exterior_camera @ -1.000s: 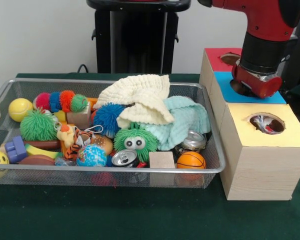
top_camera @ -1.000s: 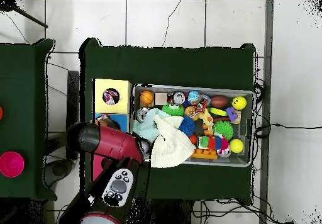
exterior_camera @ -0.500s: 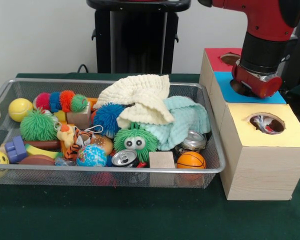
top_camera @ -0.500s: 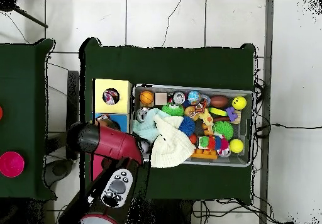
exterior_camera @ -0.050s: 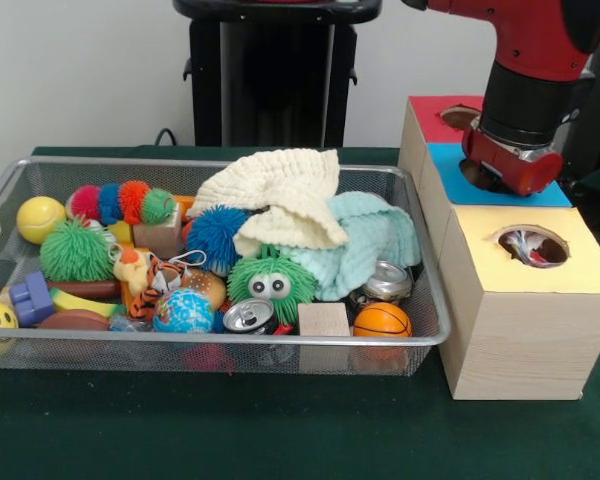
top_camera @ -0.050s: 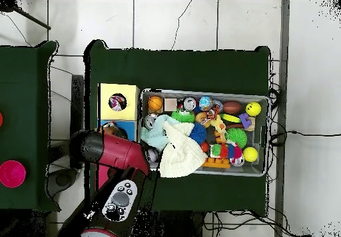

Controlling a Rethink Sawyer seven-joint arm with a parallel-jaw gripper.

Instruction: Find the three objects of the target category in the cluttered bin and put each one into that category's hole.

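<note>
The silver wire-mesh bin (exterior_camera @ -0.050s: pixel 420 330) on the green table is packed full, so most of the sorting looks undone. Draped over its middle lie a cream knitted cloth (exterior_camera @ -0.050s: pixel 275 195) and a mint-green cloth (exterior_camera @ -0.050s: pixel 370 240) beneath it. Around them sit a fuzzy green ball with googly eyes (exterior_camera @ -0.050s: pixel 271 282), a spiky blue ball (exterior_camera @ -0.050s: pixel 218 236), a spiky green ball (exterior_camera @ -0.050s: pixel 76 250), a multicoloured caterpillar toy (exterior_camera @ -0.050s: pixel 120 202), a yellow ball (exterior_camera @ -0.050s: pixel 40 218), a small orange basketball (exterior_camera @ -0.050s: pixel 382 321), two crushed drink cans (exterior_camera @ -0.050s: pixel 248 316) and a plain wooden block (exterior_camera @ -0.050s: pixel 324 320).

Beside the bin stands a row of wooden boxes. The yellow-topped box (exterior_camera @ -0.050s: pixel 525 300) farthest from me has something crumpled showing in its hole, so I'd judge at least one item has gone in. Which category is wanted I cannot tell.

The red and black arm's gripper (exterior_camera @ -0.050s: pixel 510 165) hangs over the blue-topped box (exterior_camera @ -0.050s: pixel 450 160), right at its hole; whether its fingers are parted or holding anything I cannot tell. The red-topped box (exterior_camera @ -0.050s: pixel 435 115) stands nearest me.
</note>
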